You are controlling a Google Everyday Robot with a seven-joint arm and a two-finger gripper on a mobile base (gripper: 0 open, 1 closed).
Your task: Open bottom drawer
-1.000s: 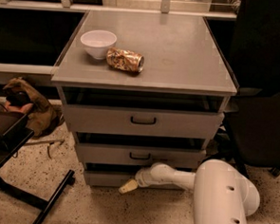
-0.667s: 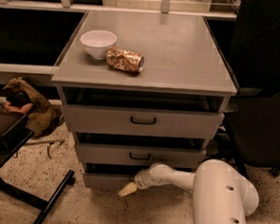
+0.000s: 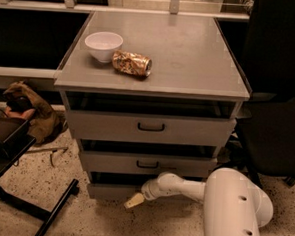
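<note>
The grey cabinet [image 3: 156,55] has three drawers. The bottom drawer [image 3: 108,190] is the lowest and shortest front, just above the floor. Its handle is hidden behind my arm. My gripper [image 3: 134,201] is low in front of this drawer, near its middle, with its cream tip pointing down and left toward the floor. The white arm [image 3: 183,186] reaches in from the lower right. The middle drawer [image 3: 147,164] and the top drawer [image 3: 151,126] show their dark loop handles.
A white bowl [image 3: 103,45] and a crushed can [image 3: 132,63] lie on the cabinet top. A black chair [image 3: 275,118] stands at the right. A black stand leg [image 3: 56,209] and a brown bag [image 3: 30,108] are on the speckled floor at the left.
The gripper has dipped very slightly in front of the bottom drawer. The bottom drawer has slid out slightly. The other drawers, bowl and can have not moved.
</note>
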